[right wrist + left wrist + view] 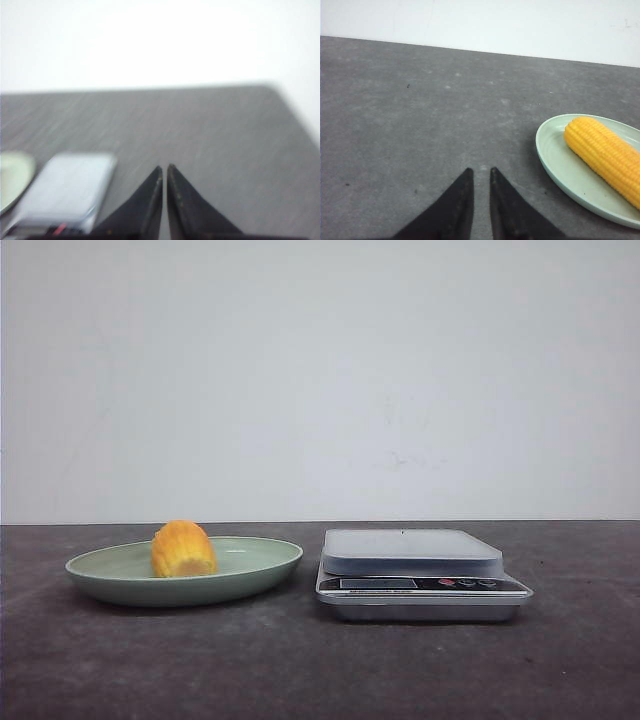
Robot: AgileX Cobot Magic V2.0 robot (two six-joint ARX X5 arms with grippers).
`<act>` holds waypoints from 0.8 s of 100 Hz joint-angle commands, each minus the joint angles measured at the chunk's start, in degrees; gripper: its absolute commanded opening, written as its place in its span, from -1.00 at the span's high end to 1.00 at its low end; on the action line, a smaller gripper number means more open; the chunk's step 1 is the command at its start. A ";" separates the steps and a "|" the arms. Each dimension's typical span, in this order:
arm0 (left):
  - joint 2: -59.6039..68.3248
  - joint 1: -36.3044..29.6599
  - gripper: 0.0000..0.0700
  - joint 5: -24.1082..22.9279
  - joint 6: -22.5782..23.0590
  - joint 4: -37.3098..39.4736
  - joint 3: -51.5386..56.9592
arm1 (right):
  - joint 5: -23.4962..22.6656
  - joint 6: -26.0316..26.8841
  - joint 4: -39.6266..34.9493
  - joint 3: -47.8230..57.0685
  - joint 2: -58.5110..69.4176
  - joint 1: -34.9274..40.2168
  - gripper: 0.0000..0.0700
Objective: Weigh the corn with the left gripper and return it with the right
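Observation:
The corn (183, 549), a yellow-orange cob with rows of kernels, lies in a pale green plate (262, 562) on the left of the table. The left wrist view shows the corn (605, 155) lying in the plate (559, 165), off to the side of my left gripper (480, 172). That gripper hangs over bare table with only a narrow gap between its jaws, holding nothing. My right gripper (165, 167) is shut and empty over bare table beside the scale (70, 185). Neither gripper shows in the front view.
A silver kitchen scale (412, 552) with a flat grey platform stands right of the plate, nothing on it. The plate's edge (12, 175) shows beyond the scale in the blurred right wrist view. A white wall stands behind the dark grey table (320, 670).

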 commanded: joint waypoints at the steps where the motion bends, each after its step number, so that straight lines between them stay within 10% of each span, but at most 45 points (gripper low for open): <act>1: -0.07 0.15 0.96 0.00 0.96 -0.44 -0.83 | 0.09 -4.39 8.15 -4.96 -0.96 -2.36 0.97; 35: -0.07 0.15 0.96 0.00 0.96 -0.44 -0.83 | -1.53 -3.67 27.67 -29.81 -6.54 -6.34 0.97; 80: -0.07 0.15 0.96 0.00 0.96 -0.44 -0.83 | -1.55 -4.11 28.11 -38.91 -6.56 -6.27 0.97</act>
